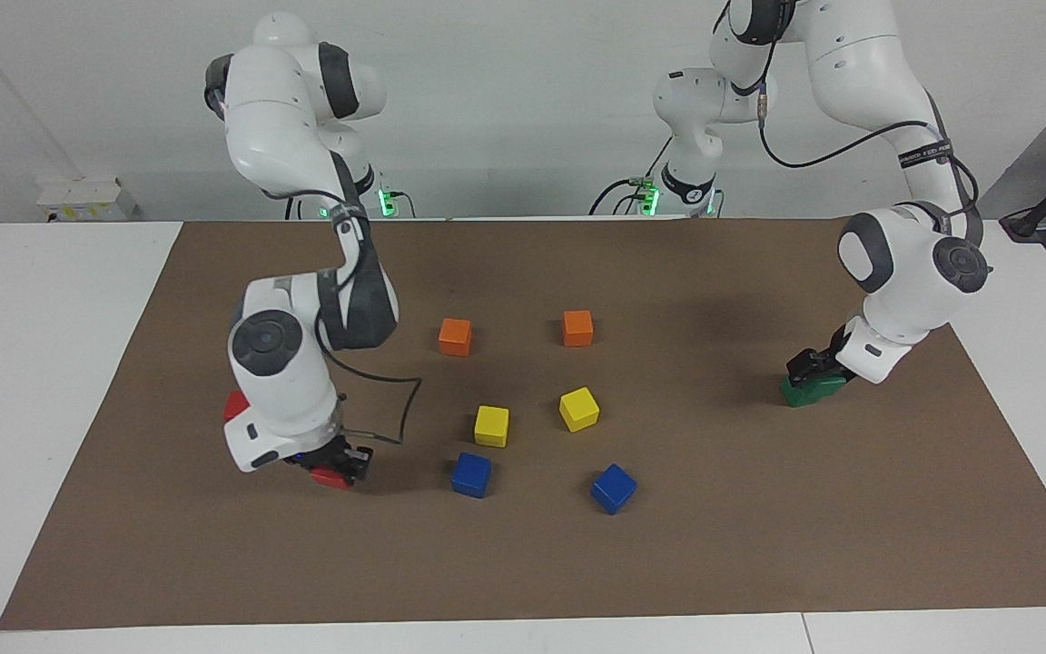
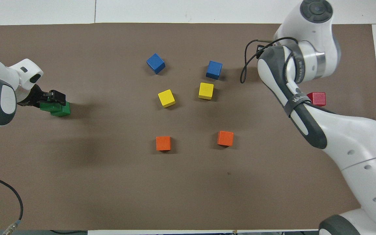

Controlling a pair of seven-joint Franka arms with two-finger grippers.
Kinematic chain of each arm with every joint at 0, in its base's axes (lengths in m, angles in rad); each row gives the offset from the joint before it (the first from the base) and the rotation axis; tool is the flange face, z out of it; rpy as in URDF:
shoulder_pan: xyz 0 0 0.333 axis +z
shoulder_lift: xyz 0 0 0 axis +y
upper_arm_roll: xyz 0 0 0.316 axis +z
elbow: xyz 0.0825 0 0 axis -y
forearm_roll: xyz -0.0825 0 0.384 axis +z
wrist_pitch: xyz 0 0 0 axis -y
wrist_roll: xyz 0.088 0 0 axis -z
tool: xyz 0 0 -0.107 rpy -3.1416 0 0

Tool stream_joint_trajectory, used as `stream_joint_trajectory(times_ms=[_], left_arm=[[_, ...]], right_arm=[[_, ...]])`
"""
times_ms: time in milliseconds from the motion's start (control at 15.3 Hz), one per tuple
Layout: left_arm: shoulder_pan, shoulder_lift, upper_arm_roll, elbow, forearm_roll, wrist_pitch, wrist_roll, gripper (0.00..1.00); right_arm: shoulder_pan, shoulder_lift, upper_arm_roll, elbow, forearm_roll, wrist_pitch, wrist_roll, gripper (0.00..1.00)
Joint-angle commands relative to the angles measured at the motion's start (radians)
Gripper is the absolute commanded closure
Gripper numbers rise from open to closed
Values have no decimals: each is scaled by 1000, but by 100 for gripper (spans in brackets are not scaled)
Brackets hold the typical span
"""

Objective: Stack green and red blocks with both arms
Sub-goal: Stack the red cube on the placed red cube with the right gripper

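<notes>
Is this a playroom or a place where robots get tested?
Most likely a robot test lab: two white arms bolted at a table, a brown mat covering it, and colored cubes laid out for practice.

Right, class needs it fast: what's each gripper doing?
Left gripper: open, over the stacked green blocks.
Right gripper: shut on a red block.

Place: you're in a robotics lab
Evidence: two white robot arms (image 1: 305, 272), brown mat (image 1: 714, 545) on white worktop (image 1: 51, 363), bare wall

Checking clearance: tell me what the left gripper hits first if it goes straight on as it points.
The left gripper points down onto the green blocks; likely those, if not touching already.
</notes>
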Motion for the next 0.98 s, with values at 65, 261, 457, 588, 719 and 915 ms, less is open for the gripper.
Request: stream_joint_trajectory(times_ms=[65, 261, 457, 588, 719, 915], left_arm=[[4, -152, 2, 38, 9, -202, 18, 0], [1, -162, -1, 188, 71, -393, 16, 0], [3, -201, -1, 260, 71, -477, 16, 0], [3, -257, -3, 214, 71, -485, 9, 0], [3, -291, -3, 172, 71, -470, 5, 0], [10, -289, -9, 174, 67, -465, 5, 0]], right_arm=[[-143, -307, 16, -419, 6, 107, -233, 100], [-200, -402, 16, -627, 15, 256, -310, 100], [-216, -428, 14, -730, 23, 385, -375, 100], [-232, -442, 14, -787, 23, 456, -402, 100], [-234, -442, 14, -792, 23, 467, -415, 100], [-254, -442, 14, -795, 23, 484, -441, 100]])
